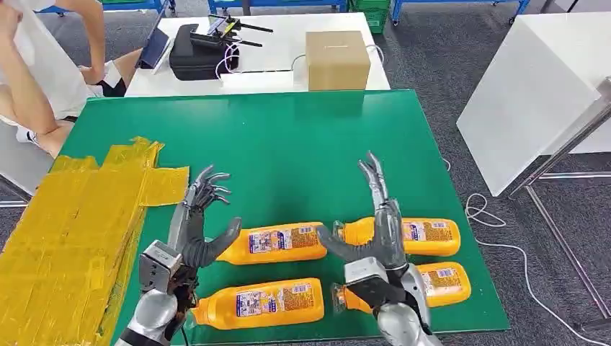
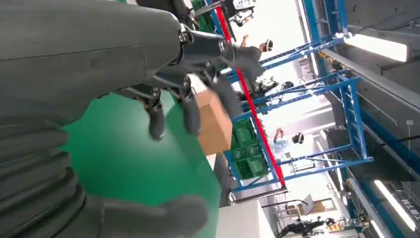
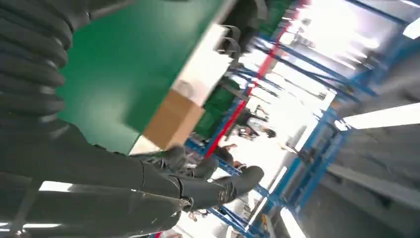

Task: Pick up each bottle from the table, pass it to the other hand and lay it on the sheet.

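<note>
Several orange bottles lie on their sides on the green table (image 1: 288, 144): one at mid-left (image 1: 277, 243), one at front left (image 1: 259, 303), one at mid-right (image 1: 425, 236) and one at front right (image 1: 441, 282). My left hand (image 1: 196, 223) hovers open just left of the mid-left bottle, fingers spread and pointing away from me. My right hand (image 1: 378, 223) is raised open over the mid-right bottle, partly hiding the right pair's bodies. The yellow sheet (image 1: 79, 231) covers the table's left side. Each wrist view shows its own hand empty: left hand (image 2: 163, 94), right hand (image 3: 193, 183).
A cardboard box (image 1: 337, 59) stands on the white table (image 1: 281, 79) beyond the green one, beside a black case (image 1: 193, 52). A person (image 1: 50, 72) sits at the far left. A white panel (image 1: 533, 94) and floor cables (image 1: 497, 231) lie to the right.
</note>
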Tool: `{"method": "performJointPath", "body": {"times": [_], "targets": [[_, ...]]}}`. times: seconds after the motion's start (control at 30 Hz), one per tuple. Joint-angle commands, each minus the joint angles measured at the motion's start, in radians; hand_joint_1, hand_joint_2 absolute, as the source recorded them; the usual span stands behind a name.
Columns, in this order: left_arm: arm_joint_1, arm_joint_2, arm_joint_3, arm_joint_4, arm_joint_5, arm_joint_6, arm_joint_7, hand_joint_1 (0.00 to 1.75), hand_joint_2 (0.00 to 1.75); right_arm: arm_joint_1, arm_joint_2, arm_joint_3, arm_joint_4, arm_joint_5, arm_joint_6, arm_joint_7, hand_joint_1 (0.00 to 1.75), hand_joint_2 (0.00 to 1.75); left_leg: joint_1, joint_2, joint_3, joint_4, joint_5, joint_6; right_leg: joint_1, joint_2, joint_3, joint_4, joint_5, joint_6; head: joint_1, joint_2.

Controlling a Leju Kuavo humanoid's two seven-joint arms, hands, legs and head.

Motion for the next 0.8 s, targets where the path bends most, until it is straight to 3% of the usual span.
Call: {"method": "performJointPath", "body": {"times": [0.03,0.4,0.8], "targets": [[-0.036,-0.013,-0.001,0.038,-0.007,-0.036,0.014,0.0,1.75,-0.119,-0.056,0.092,0.217,0.216,-0.024,0.09,0.0,1.75,0.001,0.001,0.002,-0.001,0.0,0.0,0.001,0.001,0.002,-0.002,0.0,0.001,0.0,0.0],[-0.069,-0.037,-0.024,0.047,-0.051,-0.019,0.028,0.0,1.75,-0.203,-0.068,0.169,0.351,0.37,0.053,0.156,0.0,1.75,0.0,0.0,0.002,-0.001,0.0,0.0,0.0,0.0,0.001,-0.001,0.0,0.0,0.0,0.0],[-0.128,-0.053,-0.055,0.106,-0.033,-0.046,0.032,0.0,1.75,-0.349,0.001,0.241,0.588,0.368,0.154,0.161,0.0,1.75,0.001,0.001,0.003,-0.001,0.0,-0.001,0.001,0.001,0.002,-0.002,0.001,0.0,0.0,0.0]]}}
